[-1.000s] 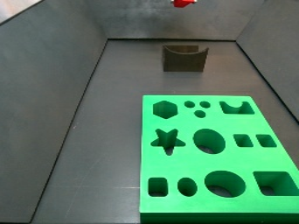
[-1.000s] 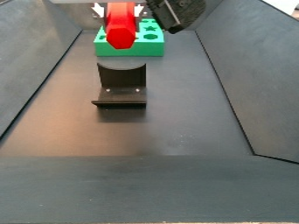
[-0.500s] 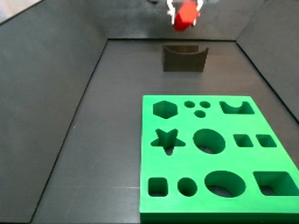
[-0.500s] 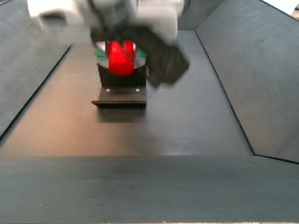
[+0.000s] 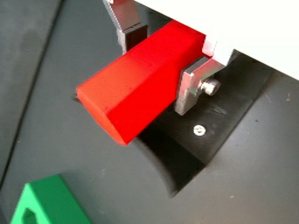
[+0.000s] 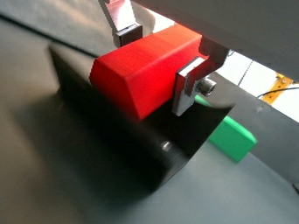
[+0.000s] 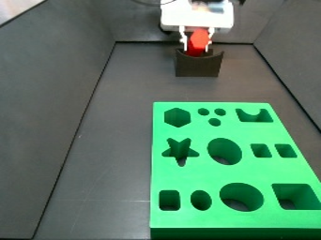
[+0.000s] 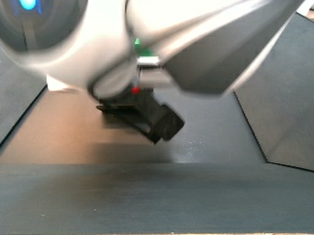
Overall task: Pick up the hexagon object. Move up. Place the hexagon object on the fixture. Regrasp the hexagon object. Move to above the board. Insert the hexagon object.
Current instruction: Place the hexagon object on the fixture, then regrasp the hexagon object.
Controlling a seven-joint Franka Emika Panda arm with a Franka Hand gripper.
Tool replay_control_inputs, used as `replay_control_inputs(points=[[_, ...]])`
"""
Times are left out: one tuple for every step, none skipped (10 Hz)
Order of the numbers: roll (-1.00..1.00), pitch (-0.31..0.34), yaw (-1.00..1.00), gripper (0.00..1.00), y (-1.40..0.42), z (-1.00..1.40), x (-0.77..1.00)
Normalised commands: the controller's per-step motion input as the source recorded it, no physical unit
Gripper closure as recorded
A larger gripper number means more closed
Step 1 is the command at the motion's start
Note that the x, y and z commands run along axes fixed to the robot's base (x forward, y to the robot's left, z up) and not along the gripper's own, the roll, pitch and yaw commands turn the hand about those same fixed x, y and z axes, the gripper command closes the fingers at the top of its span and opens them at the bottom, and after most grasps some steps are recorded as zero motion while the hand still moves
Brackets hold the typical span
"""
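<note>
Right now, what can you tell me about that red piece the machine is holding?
The hexagon object is a bright red, plain, plastic-looking prism with flat facets. The gripper clamps it between silver fingers in both wrist views. In a side view it sits at the fixture, at the notch in its top; whether it touches cannot be told.

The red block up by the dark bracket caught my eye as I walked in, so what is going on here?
A single robot arm has its gripper shut on the hexagon object, a red prism clamped between the jaws. It hangs right at the fixture at the far end of the floor; whether the prism already rests in the notch cannot be told. The green board lies nearer, its cut-outs all empty.
</note>
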Motion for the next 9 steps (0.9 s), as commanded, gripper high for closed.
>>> replay_control_inputs(points=[[-0.13, -0.049, -0.07, 1.0, 0.09, -0.87, 0.15], [-0.08, -0.057, -0.05, 1.0, 0.12, -0.71, 0.11], [-0.08, -0.057, -0.05, 1.0, 0.12, -0.71, 0.11], [-0.07, -0.058, -0.04, 1.0, 0.14, -0.7, 0.08], [-0.08, -0.058, -0.04, 1.0, 0.14, -0.7, 0.08], [0.0, 0.0, 0.0, 1.0, -0.5, -0.17, 0.0], [0.0, 0.0, 0.0, 0.0, 0.0, 0.0, 0.0], [-0.08, 0.027, 0.06, 0.0, 0.0, 1.0, 0.0], [-0.08, 0.028, 0.06, 0.0, 0.0, 1.0, -0.01]])
